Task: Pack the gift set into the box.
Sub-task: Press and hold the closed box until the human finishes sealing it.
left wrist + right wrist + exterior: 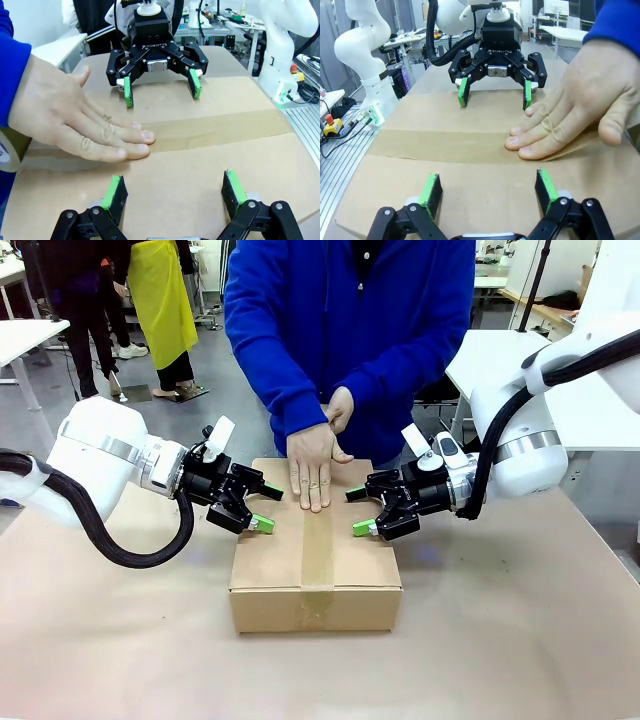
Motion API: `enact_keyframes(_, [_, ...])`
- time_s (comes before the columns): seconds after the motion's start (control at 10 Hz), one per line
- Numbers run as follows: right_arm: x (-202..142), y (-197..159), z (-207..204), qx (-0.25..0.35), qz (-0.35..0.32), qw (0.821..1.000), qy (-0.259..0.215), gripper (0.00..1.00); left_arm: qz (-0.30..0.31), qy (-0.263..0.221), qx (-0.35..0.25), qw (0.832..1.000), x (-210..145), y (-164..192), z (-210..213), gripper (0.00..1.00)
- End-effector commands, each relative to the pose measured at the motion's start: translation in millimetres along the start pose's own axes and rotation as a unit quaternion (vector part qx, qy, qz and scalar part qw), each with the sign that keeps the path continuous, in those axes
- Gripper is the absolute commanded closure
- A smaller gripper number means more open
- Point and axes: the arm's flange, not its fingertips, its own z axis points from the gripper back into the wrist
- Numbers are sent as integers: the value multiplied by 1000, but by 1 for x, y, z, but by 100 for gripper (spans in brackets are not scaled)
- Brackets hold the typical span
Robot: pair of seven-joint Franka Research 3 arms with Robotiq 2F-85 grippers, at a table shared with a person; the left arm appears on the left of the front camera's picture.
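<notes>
Brown corrugated cardboard makes up the box [315, 570], which sits closed in the middle of the tabletop [520, 640], its top flaps folded down and a strip of tan tape [318, 550] running along the centre seam and over the near edge onto the front face. A person in a blue sweater [350, 330] stands at the far side and presses one hand [313, 468] flat on the tape near the far end of the lid, fingers pointing toward the robot; the other hand [340, 408] is held behind it, and from the left wrist view it seems to hold a roll of tape [12, 147], though only a sliver of the roll shows at the picture's edge. The left gripper [262, 508] hovers over the left edge of the lid, its green-padded fingers spread wide and grasping nothing, the pads just above the cardboard. The right gripper [357, 510] mirrors it over the right edge, likewise spread and empty. Each wrist view looks across the taped seam at the opposite gripper, with the person's flat hand between them on the tape. Whether either gripper's pads actually touch the lid cannot be told. The box's contents are hidden under the shut flaps.
</notes>
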Motion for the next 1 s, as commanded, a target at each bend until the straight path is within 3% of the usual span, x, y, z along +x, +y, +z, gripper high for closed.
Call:
enact_keyframes(0.0, [0, -1, 1, -3, 5, 1000, -1, 0, 0, 1, -1, 1000, 0, -1, 0, 0])
enact_keyframes(0.9, [0, -1, 1, -3, 5, 1000, -1, 0, 0, 1, -1, 1000, 0, -1, 0, 0])
